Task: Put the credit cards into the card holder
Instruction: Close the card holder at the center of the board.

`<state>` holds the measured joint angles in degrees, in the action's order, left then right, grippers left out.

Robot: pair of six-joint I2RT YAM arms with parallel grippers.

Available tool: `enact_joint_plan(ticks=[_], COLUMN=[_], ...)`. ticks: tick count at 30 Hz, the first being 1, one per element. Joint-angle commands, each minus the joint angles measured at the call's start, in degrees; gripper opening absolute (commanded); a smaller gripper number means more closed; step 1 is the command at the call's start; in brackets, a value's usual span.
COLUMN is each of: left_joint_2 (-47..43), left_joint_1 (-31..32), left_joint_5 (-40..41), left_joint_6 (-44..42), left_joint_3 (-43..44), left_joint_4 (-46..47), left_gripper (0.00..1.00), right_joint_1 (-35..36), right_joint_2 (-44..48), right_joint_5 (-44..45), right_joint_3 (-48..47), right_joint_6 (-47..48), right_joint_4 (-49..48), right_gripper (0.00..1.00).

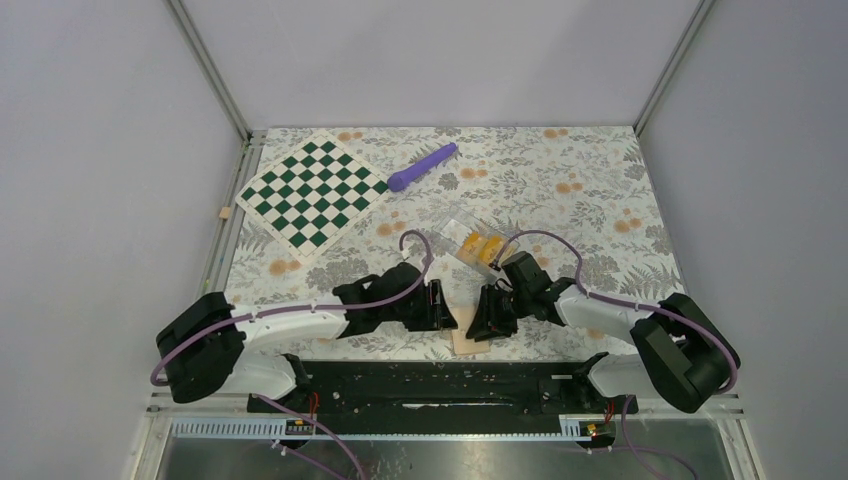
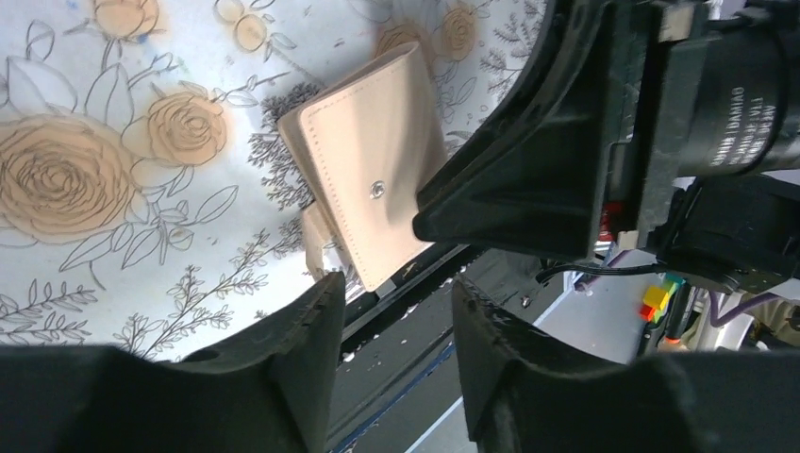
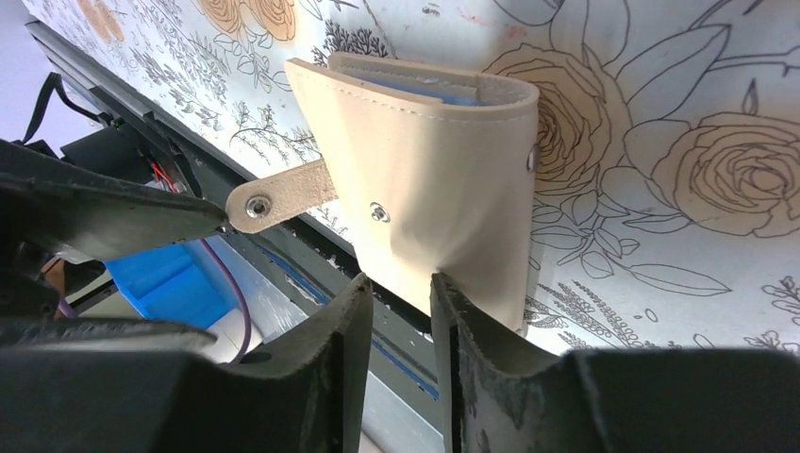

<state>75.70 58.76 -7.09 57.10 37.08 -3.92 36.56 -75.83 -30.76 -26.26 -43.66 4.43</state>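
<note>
I am reading the left gripper (image 2: 396,288) as standing half open and holding nothing, just short of the folded holder (image 3: 434,179), which is lying at the near edge of the table (image 1: 580,230). The right gripper (image 3: 399,283) is sitting with its jaws narrowed about the holder's edge; I cannot tell whether they are clamping it. Farther off, the cards (image 1: 483,250) are lying in a clear case (image 1: 455,225), with a checkered mat (image 1: 312,190) and a purple stick (image 1: 422,166) beyond.

Two arms stretched inward, grippers close together
The left gripper (image 1: 441,306) and the right gripper (image 1: 489,317) are low and face each other; the left fingers (image 2: 302,330) stand apart, the right fingers (image 3: 330,330) leave only a narrow gap.
</note>
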Motion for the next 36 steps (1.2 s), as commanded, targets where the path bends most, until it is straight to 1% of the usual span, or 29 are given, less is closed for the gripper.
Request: enact_joint_plan(ticks=[1, 4, 5, 7, 8, 10, 12, 13, 15, 17, 19, 22, 23, 29, 32, 36], left_joint_2=[-1.81, -1.72, -1.82, -2.65, -3.3, -5.37, -7.2, -8.22, -9.79, -10.46, -10.1, -6.84, -5.3, 4.68, 7.0, 8.07], left_joint_1=[-1.01, -1.13, -1.19, -1.19, -1.24, -1.28, -1.33, -1.34, -1.41, -1.81, -2.31, -2.41, -2.38, -2.19, -1.91, -1.72], left_joint_5=[-1.06, 1.28, 2.19, 3.67, 4.29, 5.58, 6.76, 8.69, 11.0, 11.32, 9.34, 3.53, 2.36, -5.47, -6.8, -7.43], left_joint_6=[2.68, 5.38, 5.72, 6.65, 7.26, 7.76, 8.04, 8.26, 8.86, 9.39, 9.71, 10.66, 10.94, 12.9, 12.53, 12.51], left_joint_3=[-4.91, -6.65, -6.85, -7.9, -8.51, -9.38, -9.5, -9.44, -9.39, -9.99, -11.49, -13.49, -13.52, -12.74, -10.3, -8.13], left_joint_4=[5.98, 4.46, 4.07, 4.19, 4.71, 5.58, 4.36, 2.67, -1.27, -2.45, 0.89, 10.49, 11.98, 27.06, 28.27, 28.96], left_gripper=[0.42, 0.31, 0.29, 0.28, 0.29, 0.39, 0.46, 0.49, 0.51, 0.51, 0.5, 0.42, 0.4, 0.29, 0.27, 0.27], right_joint_1=[0.88, 0.86, 0.83, 0.88, 0.89, 0.96, 0.96, 0.95, 0.97, 0.93, 1.04, 1.19, 1.28, 1.93, 2.09, 2.07], right_joint_2=[-1.78, -1.96, -2.02, -2.21, -2.31, -2.22, -2.01, -1.96, -1.81, -1.78, -1.71, -1.17, -1.0, 0.6, 0.95, 1.88], right_joint_5=[4.62, 4.11, 3.93, 3.59, 3.53, 3.5, 3.59, 3.67, 3.61, 3.64, 3.85, 3.99, 4.04, 5.07, 5.32, 5.22], right_joint_3=[-0.51, -0.51, -0.63, -0.76, -0.8, -0.79, -0.92, -0.98, -1.08, -1.27, -1.67, -1.98, -2.05, -3.14, -4.66, -6.44], right_joint_6=[1.87, 1.85, 1.83, 1.94, 1.91, 2.06, 2.37, 2.45, 2.64, 2.89, 3.73, 4.5, 4.75, 5.73, 6.36, 6.86], right_joint_4=[2.12, 1.74, 1.65, 1.83, 2.03, 2.39, 3.04, 3.2, 3.49, 4.18, 5.45, 7.24, 7.93, 12.05, 13.3, 13.97], right_gripper=[0.35, 0.3, 0.28, 0.24, 0.21, 0.19, 0.17, 0.17, 0.16, 0.14, 0.11, 0.03, 0.0, 0.0, 0.0, 0.05])
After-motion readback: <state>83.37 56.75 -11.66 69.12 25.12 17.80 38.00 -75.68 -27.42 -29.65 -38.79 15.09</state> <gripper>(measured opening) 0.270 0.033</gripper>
